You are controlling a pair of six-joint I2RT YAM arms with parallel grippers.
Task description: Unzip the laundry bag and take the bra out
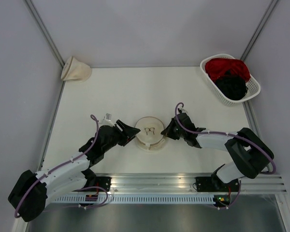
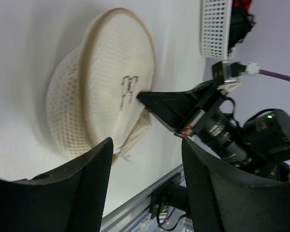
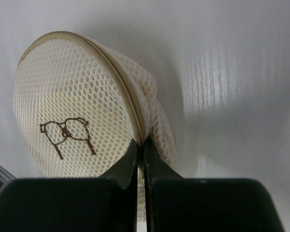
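The laundry bag (image 1: 150, 131) lies flat at the table's near middle, a round cream mesh disc with a dark spectacles-like mark. My left gripper (image 1: 130, 131) stands open at its left rim, with only bare table between the fingers (image 2: 89, 188) and the bag (image 2: 106, 87) just beyond them. My right gripper (image 1: 166, 130) is at the bag's right rim. Its tips (image 3: 141, 145) are pinched together on the zipper seam of the bag (image 3: 67, 106). The zipper looks partly open along the near right rim. The bra is hidden.
A cone-shaped cream bag (image 1: 76, 69) lies at the far left corner. A white basket (image 1: 253, 89) at the far right holds a red garment (image 1: 227, 67) and a black garment (image 1: 232, 87). An aluminium rail (image 1: 183, 181) runs along the near edge.
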